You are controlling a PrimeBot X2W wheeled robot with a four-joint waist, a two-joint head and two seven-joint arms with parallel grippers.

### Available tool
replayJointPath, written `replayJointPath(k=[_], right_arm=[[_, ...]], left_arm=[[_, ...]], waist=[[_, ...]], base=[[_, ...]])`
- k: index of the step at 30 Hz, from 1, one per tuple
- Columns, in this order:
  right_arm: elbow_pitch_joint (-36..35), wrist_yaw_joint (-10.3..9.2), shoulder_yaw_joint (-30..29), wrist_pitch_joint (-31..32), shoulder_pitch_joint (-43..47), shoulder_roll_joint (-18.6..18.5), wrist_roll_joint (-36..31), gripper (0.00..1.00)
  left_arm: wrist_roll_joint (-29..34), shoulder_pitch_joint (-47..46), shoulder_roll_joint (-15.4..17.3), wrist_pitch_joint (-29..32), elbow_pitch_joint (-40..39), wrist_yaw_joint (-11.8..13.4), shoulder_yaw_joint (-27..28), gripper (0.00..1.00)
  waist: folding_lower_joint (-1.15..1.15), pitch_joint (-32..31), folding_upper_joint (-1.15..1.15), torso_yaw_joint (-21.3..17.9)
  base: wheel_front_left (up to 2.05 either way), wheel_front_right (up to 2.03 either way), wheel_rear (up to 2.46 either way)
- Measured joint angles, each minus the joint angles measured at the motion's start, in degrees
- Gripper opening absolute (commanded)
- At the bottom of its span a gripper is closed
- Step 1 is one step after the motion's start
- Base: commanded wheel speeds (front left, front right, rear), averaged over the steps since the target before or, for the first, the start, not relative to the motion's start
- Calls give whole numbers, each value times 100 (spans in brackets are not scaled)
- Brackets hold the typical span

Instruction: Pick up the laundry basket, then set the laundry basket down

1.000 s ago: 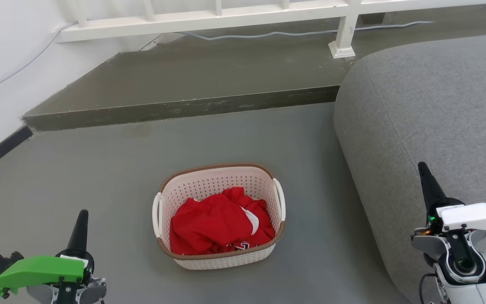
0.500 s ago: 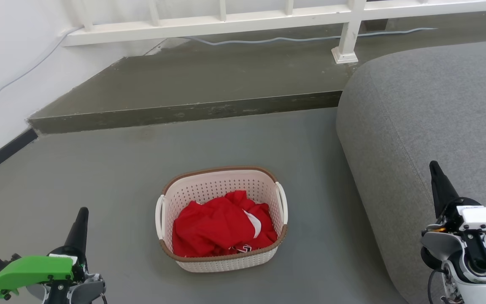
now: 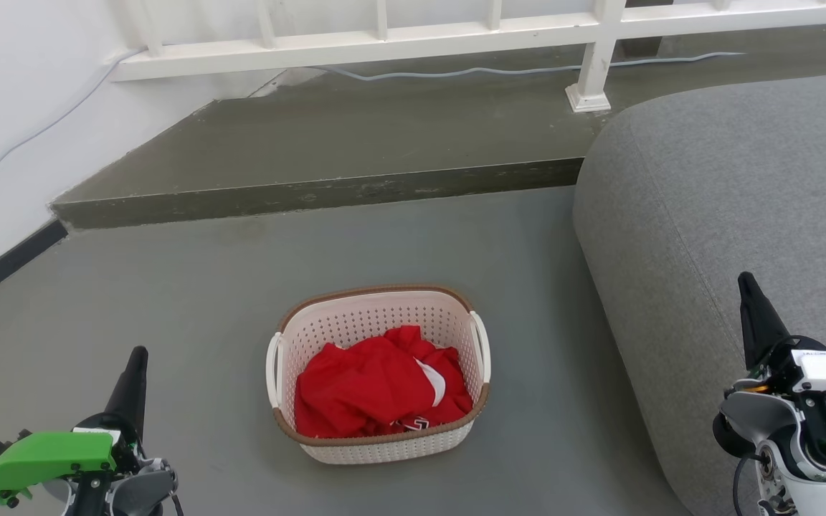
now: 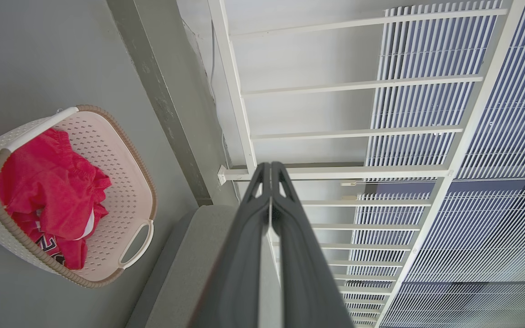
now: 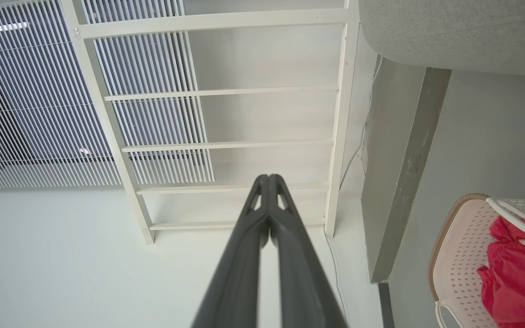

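The laundry basket stands on the grey floor in the middle of the head view, cream with perforated walls, a brown rim and white side handles. Red clothing lies inside it. The left wrist view has the laundry basket at its left, and the right wrist view has the laundry basket at its lower right corner. My left gripper points up at the lower left, well left of the basket, shut and empty. At the lower right, my right gripper hangs over the sofa edge, shut and empty.
A grey sofa fills the right side, close to the basket. Behind the basket a raised concrete step crosses the floor, with a white railing and a cable on it. A white wall stands at the left.
The whole head picture has shifted down and slightly right, so the camera moved. Both grippers sit at about the same height in it. The basket stays on the floor.
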Motion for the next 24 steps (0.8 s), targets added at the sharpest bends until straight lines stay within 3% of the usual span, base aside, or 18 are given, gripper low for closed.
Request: replayJointPath(k=[24], right_arm=[[0,0,-9,8,0,2,0,0]], left_arm=[[0,0,0,0,-1,-1,0,0]], waist=[[0,1,0,-1]], base=[[0,0,0]])
